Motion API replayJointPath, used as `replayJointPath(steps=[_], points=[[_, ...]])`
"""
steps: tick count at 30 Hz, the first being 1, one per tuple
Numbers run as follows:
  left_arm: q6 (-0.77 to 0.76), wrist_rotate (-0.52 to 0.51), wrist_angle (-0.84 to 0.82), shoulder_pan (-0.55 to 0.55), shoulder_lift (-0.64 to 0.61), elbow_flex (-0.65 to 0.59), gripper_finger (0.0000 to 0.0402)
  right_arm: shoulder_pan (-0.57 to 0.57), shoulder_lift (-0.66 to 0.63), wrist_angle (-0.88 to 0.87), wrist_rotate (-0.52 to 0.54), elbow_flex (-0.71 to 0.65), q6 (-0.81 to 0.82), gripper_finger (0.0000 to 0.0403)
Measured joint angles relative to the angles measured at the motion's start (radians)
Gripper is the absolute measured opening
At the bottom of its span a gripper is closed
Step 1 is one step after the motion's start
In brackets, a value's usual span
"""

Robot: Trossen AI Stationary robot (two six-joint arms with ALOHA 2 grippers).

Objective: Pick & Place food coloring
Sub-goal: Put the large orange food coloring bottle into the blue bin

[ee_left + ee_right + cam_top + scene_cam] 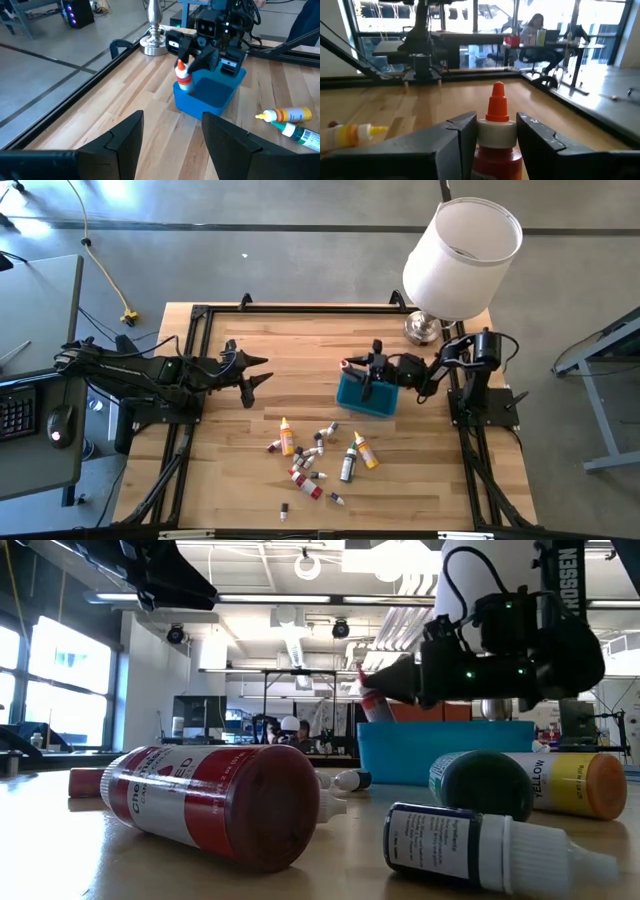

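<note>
- Bottles of food coloring [315, 460] lie scattered on the wooden table [230, 480] in front of the teal bin [365, 400], most of them on their sides.
- The right gripper [367, 366] hovers over the bin's far left edge, its two fingers pressed against the neck of a red bottle with an orange dropper tip [497, 131]; it is grasping that bottle, upright between the fingers.
- From the left wrist view the same red bottle [183, 76] hangs just above the bin's corner, apart from the bin floor.
- The left gripper [258, 373] waits well to the left of the bin, above bare table, fingers spread and holding nothing.
- In the scattered group a yellow bottle [287, 437] lies at the left, another yellow bottle [366, 451] at the right with a dark green bottle [348, 465] just beside it, and a red one [306, 485] nearer the front edge.
- In the low view a large red-labelled bottle [215, 800] lies on its side closest to the camera, with a dark bottle with a white cap [490, 845] to its right.
- A table lamp with a white shade [462, 258] stands at the far right corner.
- A person [536, 22] sits at a desk in the room beyond the table.
</note>
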Motion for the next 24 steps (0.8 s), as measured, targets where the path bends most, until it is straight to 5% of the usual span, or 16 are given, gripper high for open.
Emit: replayJointPath(steps=[17, 24], points=[[-0.003, -0.002, 0.005, 0.0, 0.0, 0.0, 0.0198, 0.0, -0.117, -0.006, 0.007, -0.13, 0.027, 0.0124], [-0.003, -0.003, 0.003, 0.0, 0.0, 0.0, 0.0198, 0.001, -0.219, -0.251, 0.01, -0.126, -0.006, 0.0124]])
